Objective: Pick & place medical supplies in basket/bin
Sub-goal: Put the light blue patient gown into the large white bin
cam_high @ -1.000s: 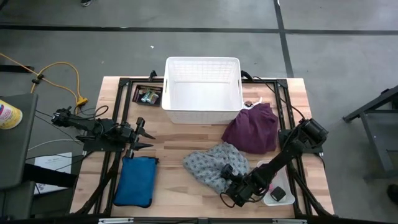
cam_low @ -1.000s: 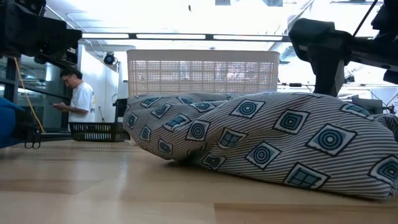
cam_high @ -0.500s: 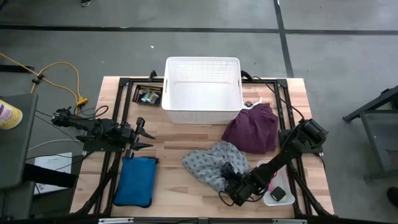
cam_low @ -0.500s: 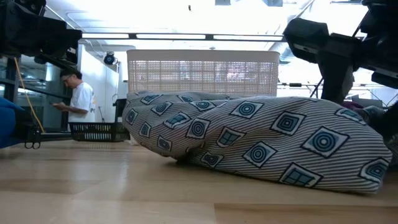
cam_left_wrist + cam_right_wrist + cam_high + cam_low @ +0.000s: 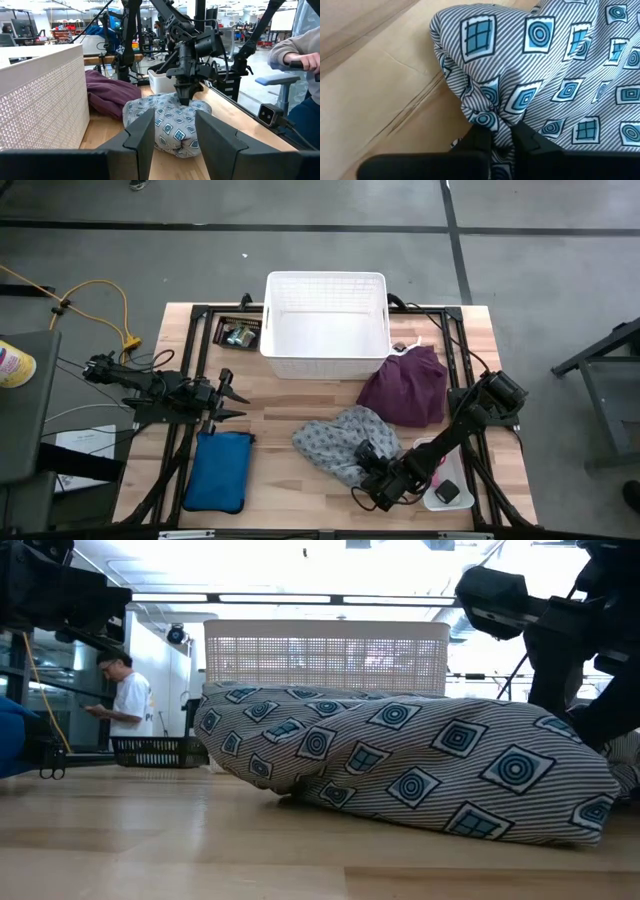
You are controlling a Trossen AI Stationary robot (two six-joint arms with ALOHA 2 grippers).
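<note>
The grey patterned cloth (image 5: 338, 442) lies crumpled on the table's near middle; in the low view the cloth (image 5: 400, 765) fills the foreground. My right gripper (image 5: 368, 467) is shut on its near right end, and the left wrist view shows this gripper (image 5: 184, 97) slanting down onto the cloth. A purple cloth (image 5: 405, 385) lies heaped beside the white basket (image 5: 326, 350), which stands at the far middle. A small black block (image 5: 447, 492) sits in a white tray. My left gripper (image 5: 238, 395) waits open at the table's left, holding nothing. My right gripper pinches a bunched-up fold at the patterned cloth's near right end (image 5: 492, 120) between its two fingers (image 5: 479, 141). The fingers come slanting down from the table's near right. Several gathered layers show at the pinch. The cloth still lies slack on the table.
A blue pouch (image 5: 218, 470) lies at the near left. A small dark tray with bits (image 5: 238, 333) sits left of the basket. A white tray (image 5: 440, 478) stands near my right arm. A person (image 5: 125, 705) stands in the room beyond, and another's sleeve (image 5: 295, 50) shows at the right.
The end of the patterned cloth under my right gripper has been drawn in and bunched together. In the low view that end has pulled back toward the table's left, and the cloth's bulk has humped slightly leftward. The rest of the cloth stays on the table.
</note>
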